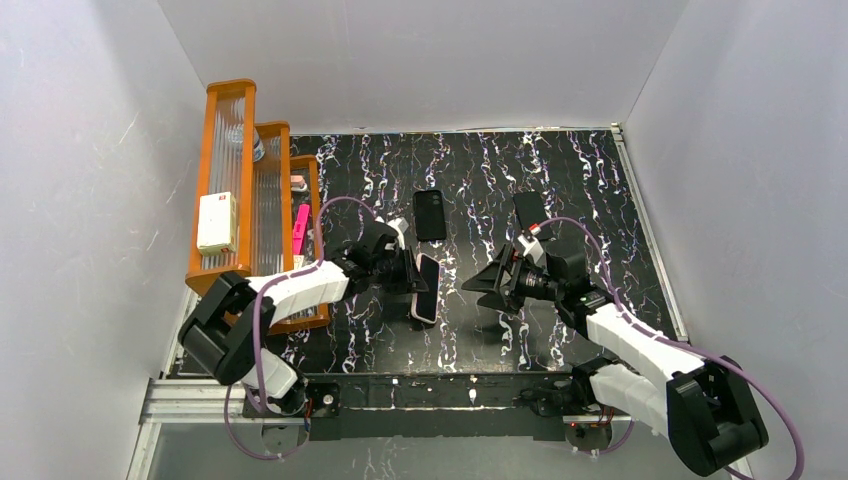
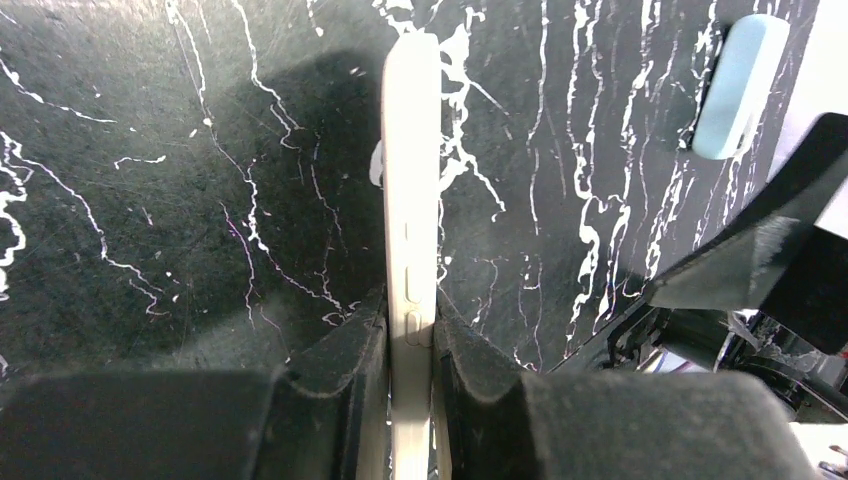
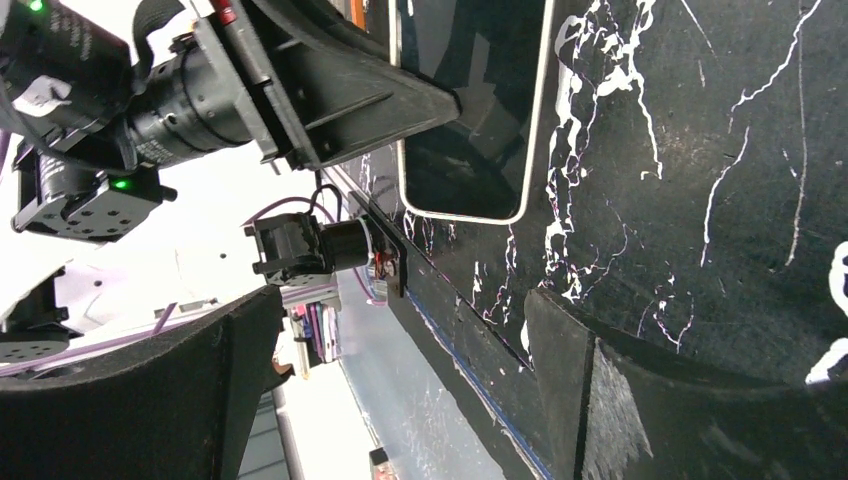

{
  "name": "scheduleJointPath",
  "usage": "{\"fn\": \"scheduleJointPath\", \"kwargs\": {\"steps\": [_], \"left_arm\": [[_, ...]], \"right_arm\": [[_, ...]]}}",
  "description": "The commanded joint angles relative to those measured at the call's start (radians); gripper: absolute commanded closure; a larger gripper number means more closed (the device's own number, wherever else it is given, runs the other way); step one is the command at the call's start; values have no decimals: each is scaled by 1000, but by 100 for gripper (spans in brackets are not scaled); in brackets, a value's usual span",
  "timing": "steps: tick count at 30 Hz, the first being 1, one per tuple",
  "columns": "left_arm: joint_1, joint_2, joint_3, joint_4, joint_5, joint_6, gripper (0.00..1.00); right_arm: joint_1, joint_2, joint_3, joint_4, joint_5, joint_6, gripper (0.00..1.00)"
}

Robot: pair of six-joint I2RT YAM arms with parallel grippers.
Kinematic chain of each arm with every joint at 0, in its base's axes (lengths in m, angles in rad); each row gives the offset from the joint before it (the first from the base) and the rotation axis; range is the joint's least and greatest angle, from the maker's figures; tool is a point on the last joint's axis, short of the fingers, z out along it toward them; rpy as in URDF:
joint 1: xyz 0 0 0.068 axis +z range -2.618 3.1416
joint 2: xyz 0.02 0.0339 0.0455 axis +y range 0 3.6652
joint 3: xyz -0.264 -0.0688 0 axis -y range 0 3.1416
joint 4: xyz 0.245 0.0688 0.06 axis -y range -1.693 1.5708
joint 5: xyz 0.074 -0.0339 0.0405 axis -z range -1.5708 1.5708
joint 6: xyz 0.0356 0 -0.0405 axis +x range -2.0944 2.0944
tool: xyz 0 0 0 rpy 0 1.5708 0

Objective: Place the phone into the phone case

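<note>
Left jaws: pinching phone on edge.
Right jaws: spread, empty.
Advice: press phone (image 3: 490, 150) corners flush; hold case steady.

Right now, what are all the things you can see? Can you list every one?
phone case: one, black, with camera hole, flat, far middle
phone: one, glossy black screen, pale pink rim, held on edge in the middle of the table
black slab: one, black, flat, to the right of the phone case
rack: one, orange, left side
white box: one, white, on the rack
pink thing: one, bright pink, in the rack
table: one, black with white streaks
left fingers: two, black, shut on the phone
right fingers: two, black, open, empty
</note>
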Motion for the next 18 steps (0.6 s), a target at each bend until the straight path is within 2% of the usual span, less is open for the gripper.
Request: {"fn": "scheduleJointPath", "kwargs": {"steps": [1, 7, 13, 18], "left_arm": [[11, 37, -15, 81, 82, -46, 100], [12, 59, -38, 63, 66, -52, 100], [12, 52, -11, -35, 6, -10, 79], [12, 32, 31, -133, -44, 25, 63]], "right_arm": [[-5, -36, 54, -49, 32, -46, 1], [-7, -38, 70, -75, 37, -68, 1], [-7, -32, 76, -86, 53, -73, 1], [-7, -24, 121, -172, 103, -116, 1]]}}
